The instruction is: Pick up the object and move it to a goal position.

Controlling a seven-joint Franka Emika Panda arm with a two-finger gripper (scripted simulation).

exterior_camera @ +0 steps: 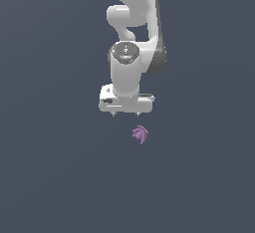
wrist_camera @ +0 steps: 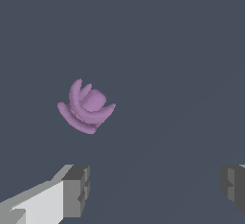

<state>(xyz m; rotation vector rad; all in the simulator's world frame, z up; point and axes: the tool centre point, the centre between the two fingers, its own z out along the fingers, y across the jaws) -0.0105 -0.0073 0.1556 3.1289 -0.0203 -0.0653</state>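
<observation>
In the wrist view the two fingers [wrist_camera: 76, 189] are showing only as grey tips, one partly cut off by the frame edge, so their full length is staying hidden. They are standing wide apart with bare dark floor [wrist_camera: 182, 50] between them, gripping nothing and touching nothing. Beyond them the object [wrist_camera: 86, 107] is lying on the floor, a small purple-violet lump of curved, claw-like lobes around a rounder core; it is sitting off the line between the tips, nearer one finger's side, and well clear of both. In the exterior view the object [exterior_camera: 140, 134] is resting just below centre frame, slightly toward the exterior view's right of the gripper [exterior_camera: 125, 113], which is hanging above it, apart from it. The fingertips are appearing there as tiny nubs under the white hand, too small to judge, though probably spread. Farther back the arm [exterior_camera: 130, 43] is rising to the upper centre, wrist pointing straight down, its upper links running out of the top of the frame.
</observation>
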